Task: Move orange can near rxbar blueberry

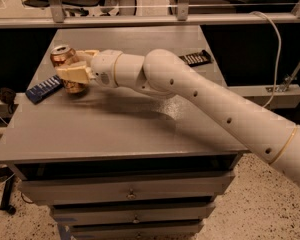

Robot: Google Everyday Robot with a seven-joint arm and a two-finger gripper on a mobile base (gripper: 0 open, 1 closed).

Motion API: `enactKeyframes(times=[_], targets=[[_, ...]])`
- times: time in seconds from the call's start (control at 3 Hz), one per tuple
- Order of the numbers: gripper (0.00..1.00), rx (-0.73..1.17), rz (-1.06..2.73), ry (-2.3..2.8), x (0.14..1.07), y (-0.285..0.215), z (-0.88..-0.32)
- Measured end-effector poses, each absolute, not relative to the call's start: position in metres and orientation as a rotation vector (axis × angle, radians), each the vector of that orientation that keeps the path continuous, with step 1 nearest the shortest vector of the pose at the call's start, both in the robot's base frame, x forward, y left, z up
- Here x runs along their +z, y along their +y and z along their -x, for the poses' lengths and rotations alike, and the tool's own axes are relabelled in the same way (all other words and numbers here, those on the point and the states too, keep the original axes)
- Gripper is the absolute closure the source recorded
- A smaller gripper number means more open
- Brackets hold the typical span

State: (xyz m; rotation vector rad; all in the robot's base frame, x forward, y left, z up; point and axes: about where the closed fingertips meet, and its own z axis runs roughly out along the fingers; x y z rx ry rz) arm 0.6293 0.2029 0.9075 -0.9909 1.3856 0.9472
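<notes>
While my gripper (pixel 76 66) is clamping its fingers on the can (pixel 61 55), I am holding it low over the table (pixel 115 129), just beside the rxbar (pixel 44 88). I am judging that only setting down and releasing are remaining.

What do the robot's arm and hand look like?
The arm is a thick, smooth, cream-white tube of rounded segments with small dark dots and a thin yellowish ring. Its hand, closed on the shiny orange-gold drink can at the grey table's left rear, has blocky tan fingers.
</notes>
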Motion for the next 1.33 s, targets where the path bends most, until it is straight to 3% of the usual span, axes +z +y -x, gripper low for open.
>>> enactKeyframes(times=[0.33,1.33], targets=[[0.83,0.958,0.978,1.402,0.894,0.204,-0.629],[0.13,0.953,0.962,1.430,0.881,0.194,-0.625]])
